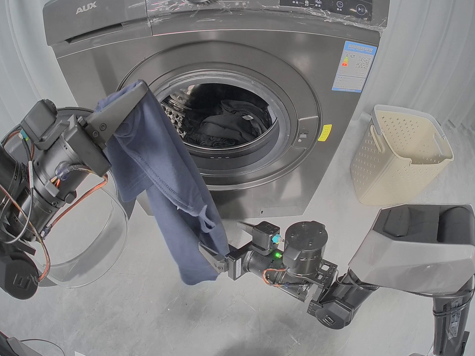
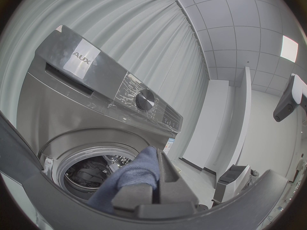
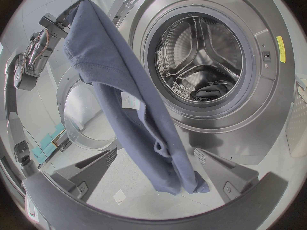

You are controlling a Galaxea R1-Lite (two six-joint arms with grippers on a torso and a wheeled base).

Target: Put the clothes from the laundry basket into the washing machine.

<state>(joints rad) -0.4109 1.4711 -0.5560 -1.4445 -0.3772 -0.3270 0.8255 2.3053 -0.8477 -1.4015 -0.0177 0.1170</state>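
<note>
Laundry basket [image 1: 376, 166] right of washing machine [image 1: 277, 50], clothes [image 1: 222, 122] inside the machine, garment [image 1: 158, 164] before it.

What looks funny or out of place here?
The blue garment dangles in front of the washing machine, pinched at its top by the left gripper; the right gripper is open beside its bottom end. Nothing looks spilled.
</note>
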